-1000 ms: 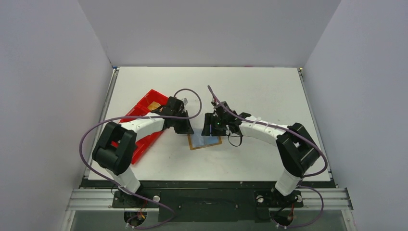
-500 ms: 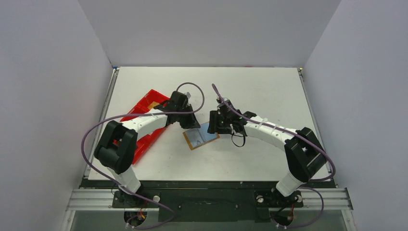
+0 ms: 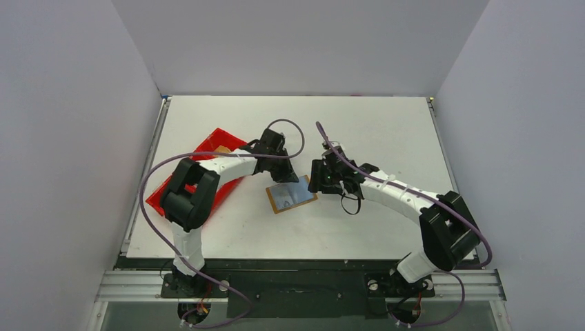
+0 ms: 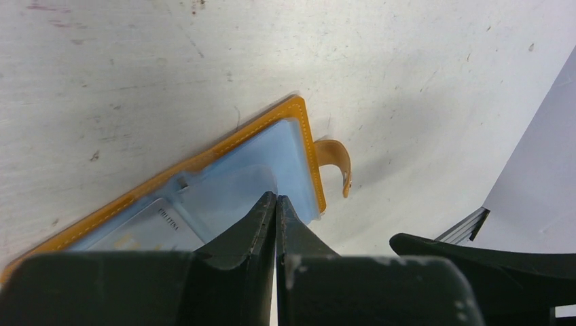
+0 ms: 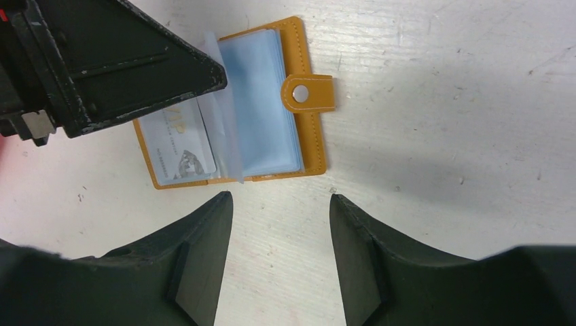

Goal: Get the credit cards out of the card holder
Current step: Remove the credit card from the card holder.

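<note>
The holder lies open and flat on the white desk, roughly midway between the two arms. It is a small tan-orange wallet with a line of stitching round its edge. Inside is a stack of clear, pale blue sleeves, fanned a little along the spine. One sleeve stands up from the fold, just beside the tip of the left jaws. On the holder's right edge a short strap of the same tan sticks out past the cover. It has a round metal snap on it, and in the left wrist view its end curls up off the desk.

A card shows in the holder's left half. It is pale grey-blue with small print and a faint picture, and it sits inside the cover's edge. The sleeves hide any other cards.

The left jaws are pressed fully together, their tip over the holder's sleeves near the fold. Whether a sleeve is caught between them cannot be told. The right jaws stand partly apart with nothing in them, hanging just off the holder's edge and not touching it.

A red tray lies well to the left of the holder, partly under the left arm
</note>
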{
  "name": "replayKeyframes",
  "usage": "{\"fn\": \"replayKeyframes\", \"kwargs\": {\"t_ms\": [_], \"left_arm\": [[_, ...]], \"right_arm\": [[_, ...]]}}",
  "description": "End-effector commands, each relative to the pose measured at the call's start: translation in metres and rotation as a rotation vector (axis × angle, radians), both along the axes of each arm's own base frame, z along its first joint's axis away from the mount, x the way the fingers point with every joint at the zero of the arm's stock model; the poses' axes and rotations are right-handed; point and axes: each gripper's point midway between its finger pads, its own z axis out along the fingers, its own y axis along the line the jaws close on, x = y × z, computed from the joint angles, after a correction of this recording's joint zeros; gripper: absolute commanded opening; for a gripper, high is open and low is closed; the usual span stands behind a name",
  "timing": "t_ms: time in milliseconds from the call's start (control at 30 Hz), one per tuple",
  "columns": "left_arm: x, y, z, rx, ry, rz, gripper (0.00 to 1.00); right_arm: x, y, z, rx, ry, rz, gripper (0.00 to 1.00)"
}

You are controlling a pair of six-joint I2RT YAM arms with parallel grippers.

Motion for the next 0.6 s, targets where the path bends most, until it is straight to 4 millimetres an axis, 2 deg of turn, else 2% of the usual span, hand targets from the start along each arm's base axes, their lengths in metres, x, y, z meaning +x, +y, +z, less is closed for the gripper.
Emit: {"fn": "replayKeyframes", "kwargs": {"t_ms": [0, 167, 300, 433, 567], "left_arm": [[0.017, -0.025, 0.013, -0.046, -0.056, -0.015, 0.00], [0.013, -0.038, 0.004, -0.040, -0.044, -0.076, 0.00], [0.010, -0.042, 0.001, -0.035, -0.047, -0.105, 0.07], [0.012, -0.042, 0.012, -0.033, -0.077, -0.121, 0.20], [0.015, -0.042, 0.036, -0.043, -0.131, -0.138, 0.34]], "right_arm": [[0.008, -0.009, 0.017, 0.004, -0.069, -0.023, 0.51], [0.007, -0.012, 0.018, -0.003, -0.074, -0.027, 0.51], [0.007, -0.012, 0.017, -0.004, -0.073, -0.027, 0.51], [0.008, -0.011, 0.018, -0.001, -0.074, -0.024, 0.51], [0.009, -0.010, 0.021, 0.000, -0.075, -0.021, 0.51]]}}
